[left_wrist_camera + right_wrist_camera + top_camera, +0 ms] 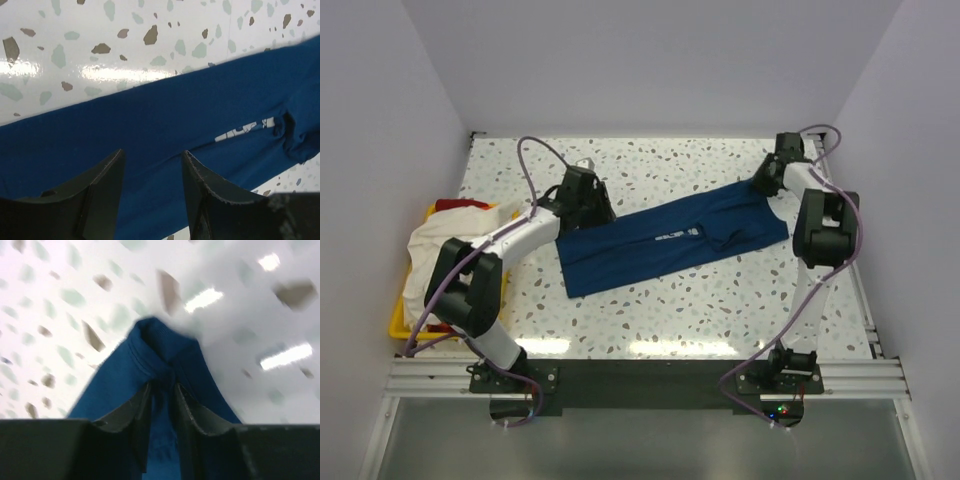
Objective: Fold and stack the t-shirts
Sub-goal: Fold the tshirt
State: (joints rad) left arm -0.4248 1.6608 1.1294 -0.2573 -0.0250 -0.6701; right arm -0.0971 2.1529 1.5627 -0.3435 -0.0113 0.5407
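The navy blue t-shirt [670,240] lies folded into a long band across the middle of the table, with a small white print [676,235] showing. My left gripper [588,208] is at the band's far left end; in the left wrist view it [152,152] is open and hovers over the navy cloth [200,100], empty. My right gripper [767,183] is at the band's far right corner; in the right wrist view it [162,386] is opening to let go of a bunched fold of the navy shirt [120,380]. A cream-white shirt [432,250] and a red one [448,205] lie in the bin.
A yellow plastic bin [398,325] stands at the table's left edge, draped with shirts. The speckled tabletop [720,300] shows in front of and behind the navy shirt. White walls close in the left, far and right sides.
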